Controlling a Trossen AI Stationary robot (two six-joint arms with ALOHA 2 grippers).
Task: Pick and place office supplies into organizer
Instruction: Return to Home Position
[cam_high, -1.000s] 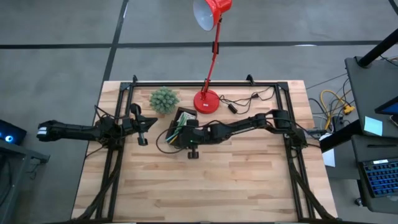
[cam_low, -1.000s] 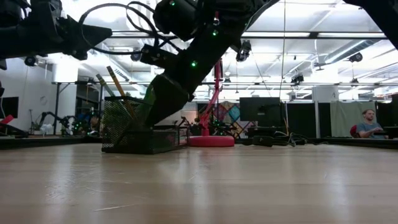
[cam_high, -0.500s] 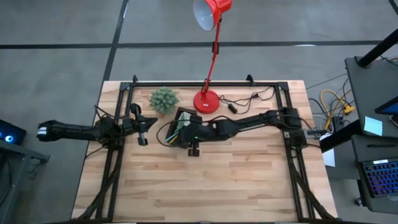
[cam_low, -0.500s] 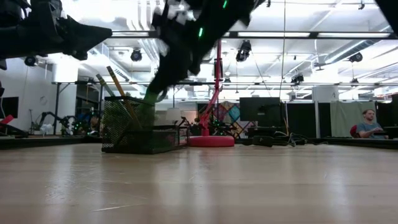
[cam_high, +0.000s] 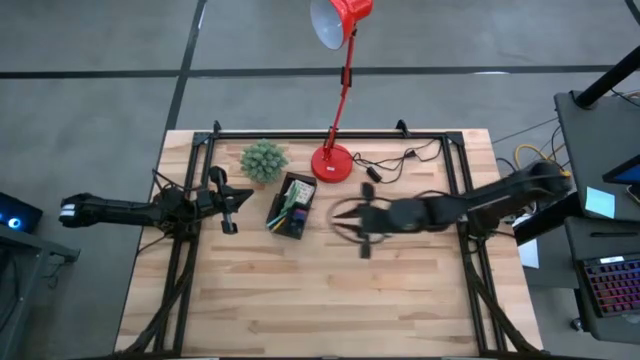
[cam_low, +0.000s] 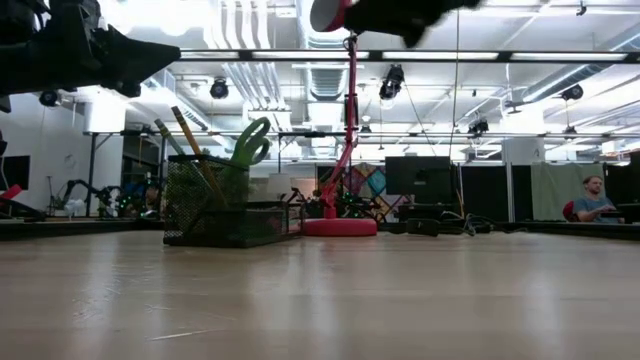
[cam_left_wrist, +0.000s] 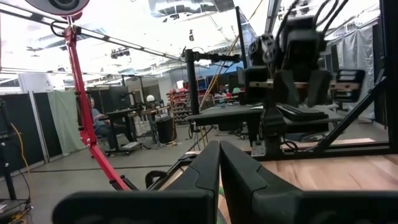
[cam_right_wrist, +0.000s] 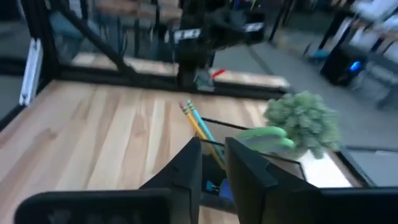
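- Organizer (cam_high: 290, 207) sits toward the back of the table (cam_high: 330, 290), near the plant (cam_high: 263, 160) and the lamp base (cam_high: 332, 163). The green-handled scissors (cam_low: 250, 140) and yellow pencil (cam_low: 188, 135) poke well above its rim.
- Your right gripper (cam_high: 338, 215) hangs just beside the organizer on the right arm's side, raised well off the table. Its fingers show a narrow gap with nothing in it.
- Your left gripper (cam_high: 238, 198) waits off the organizer's other side, fingers pressed together and empty.
- I can't spot any loose supplies on the table, so to me this looks like the go-home stage.
- Main risk, I'd say, is that cable loop (cam_high: 348, 200) at your right wrist. Swing low and it could hook the scissors' handles and tip the whole box.
- Second one: the lamp cord (cam_high: 395, 160) lies on the table close to the right arm's line back. Drop too early and you might drag it, and the lamp with it.
- I'd retract high first, then lower.
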